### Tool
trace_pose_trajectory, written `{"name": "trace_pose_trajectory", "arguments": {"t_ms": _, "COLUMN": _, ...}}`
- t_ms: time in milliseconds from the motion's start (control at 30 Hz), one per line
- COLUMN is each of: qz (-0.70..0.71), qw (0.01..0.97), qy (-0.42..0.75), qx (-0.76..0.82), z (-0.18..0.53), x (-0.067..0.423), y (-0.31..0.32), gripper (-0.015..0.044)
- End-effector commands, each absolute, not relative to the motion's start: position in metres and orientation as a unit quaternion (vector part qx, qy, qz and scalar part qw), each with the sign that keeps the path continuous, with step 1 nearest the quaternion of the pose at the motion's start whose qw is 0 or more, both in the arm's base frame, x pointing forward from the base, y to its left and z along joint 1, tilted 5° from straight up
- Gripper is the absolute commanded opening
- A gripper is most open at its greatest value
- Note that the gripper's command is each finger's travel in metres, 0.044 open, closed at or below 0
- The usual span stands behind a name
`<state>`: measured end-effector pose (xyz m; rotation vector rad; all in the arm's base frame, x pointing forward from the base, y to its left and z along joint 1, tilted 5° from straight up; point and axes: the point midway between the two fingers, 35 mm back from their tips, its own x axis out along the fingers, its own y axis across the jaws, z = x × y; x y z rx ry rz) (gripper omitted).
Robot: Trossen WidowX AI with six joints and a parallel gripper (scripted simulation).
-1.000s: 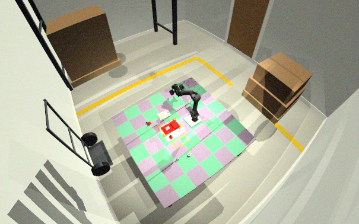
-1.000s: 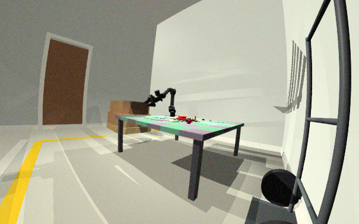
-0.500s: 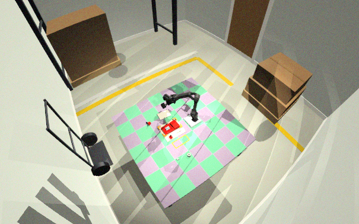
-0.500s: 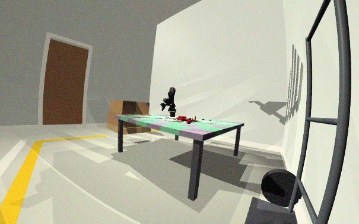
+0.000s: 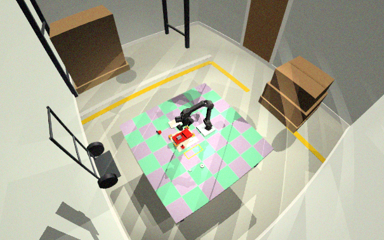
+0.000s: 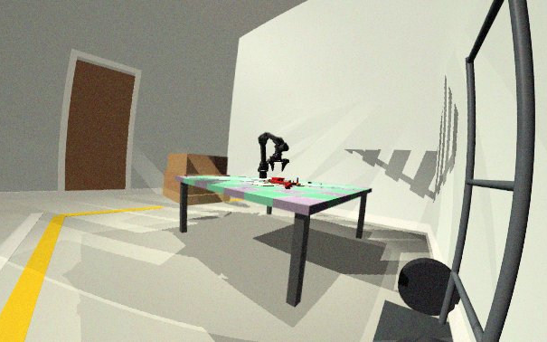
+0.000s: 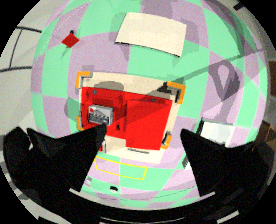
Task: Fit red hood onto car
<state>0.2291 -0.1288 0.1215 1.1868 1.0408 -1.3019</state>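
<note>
The red car chassis shows in the wrist view lying within the orange corner marks of the jig (image 7: pixel 175 87), its grey engine block still uncovered; the hood is not fitted over it. Your pincer (image 7: pixel 143 141) hangs above it, spread wide and pinching nothing, with one dark fingertip at 8 o'clock of the chassis and the other at 4 o'clock. To take up the hood, come straight down over it, keep both fingertips level, and close on the flat sides, not on a corner boss. Once it is seated on the car, lift straight up and brush nothing. A white card (image 7: pixel 150 34) lies at 12 o'clock of the jig and a small red piece (image 7: pixel 70 40) at 10 o'clock; keep apart from the card. The worktop (image 5: pixel 245 140) is checked in green and lilac and stands on dark legs. Round it are cardboard boxes (image 5: pixel 299 89), a brown door (image 6: pixel 99 127), a yellow floor line (image 5: pixel 150 87) and a hand truck (image 5: pixel 83 149) by the wall.
</note>
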Motion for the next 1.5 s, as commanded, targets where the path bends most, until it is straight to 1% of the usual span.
{"name": "trace_pose_trajectory", "arguments": {"t_ms": 0, "qz": -0.549, "qw": 0.492, "qy": 0.451, "qx": 0.503, "z": 0.123, "x": 0.226, "y": -0.107, "gripper": 0.044}}
{"name": "trace_pose_trajectory", "arguments": {"t_ms": 1467, "qz": -0.549, "qw": 0.492, "qy": 0.451, "qx": 0.503, "z": 0.088, "x": 0.231, "y": -0.109, "gripper": 0.044}}
